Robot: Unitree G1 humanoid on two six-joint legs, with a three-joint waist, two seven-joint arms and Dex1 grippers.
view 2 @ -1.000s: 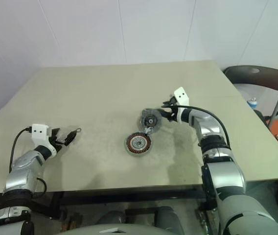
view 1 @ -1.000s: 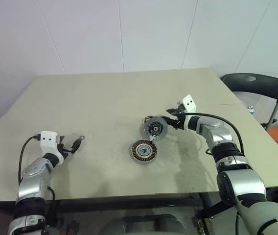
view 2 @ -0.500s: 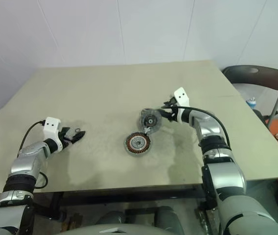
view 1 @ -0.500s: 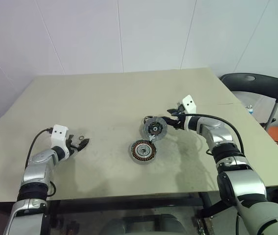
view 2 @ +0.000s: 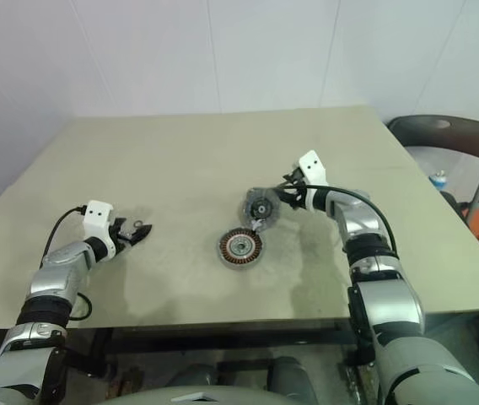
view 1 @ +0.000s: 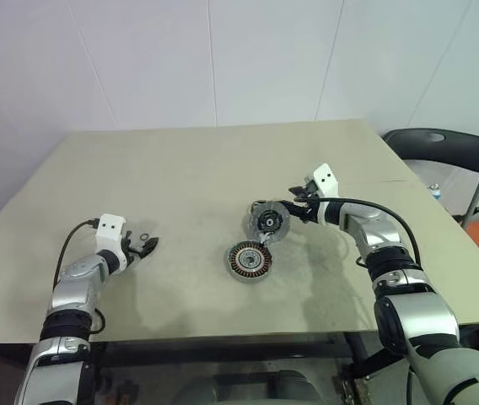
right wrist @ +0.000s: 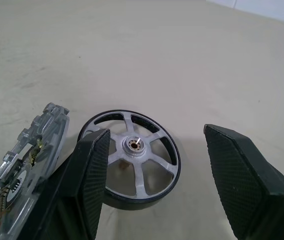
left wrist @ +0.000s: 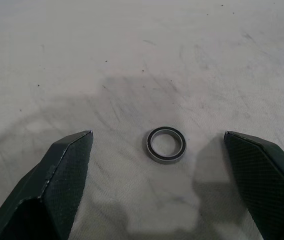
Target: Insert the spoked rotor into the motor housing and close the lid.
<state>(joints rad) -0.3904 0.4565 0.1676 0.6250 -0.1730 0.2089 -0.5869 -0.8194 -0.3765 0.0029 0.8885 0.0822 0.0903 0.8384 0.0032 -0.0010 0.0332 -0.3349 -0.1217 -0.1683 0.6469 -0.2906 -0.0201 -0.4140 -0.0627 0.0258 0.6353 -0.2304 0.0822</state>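
The spoked rotor (right wrist: 132, 146) lies flat between the right gripper's (right wrist: 155, 131) half-open fingers, not squeezed. The motor housing (view 1: 248, 260) sits just beside it. The left gripper (left wrist: 158, 135) is wide open, holding nothing, far away.

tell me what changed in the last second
The left gripper, open, moved in toward the table's middle, coming up to a small black ring that now lies between its fingers. The right gripper stayed by the rotor; the housing did not move.
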